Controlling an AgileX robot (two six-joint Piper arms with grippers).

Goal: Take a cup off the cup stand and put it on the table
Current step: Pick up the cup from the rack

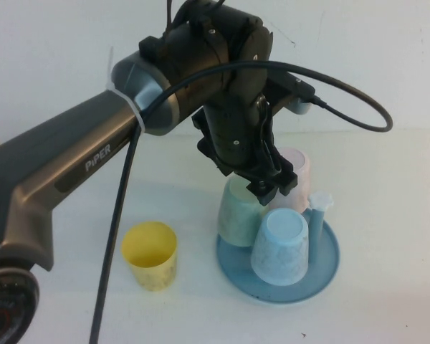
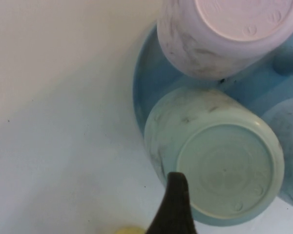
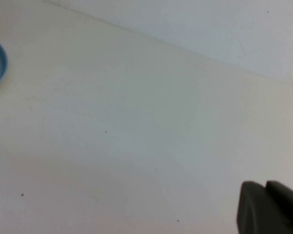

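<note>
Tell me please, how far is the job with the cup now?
Done: a yellow cup already stands upright on the table. In hand: the left claw hangs open over the mint cup, which sits upside down on the cup stand, ungripped. The right claw is shut, parked above bare table. Left: grip, lift, set down.

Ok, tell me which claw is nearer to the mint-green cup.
Left. The left claw hangs open directly above the mint-green cup on the cup stand. The right claw is shut over bare table, away from the stand.
</note>
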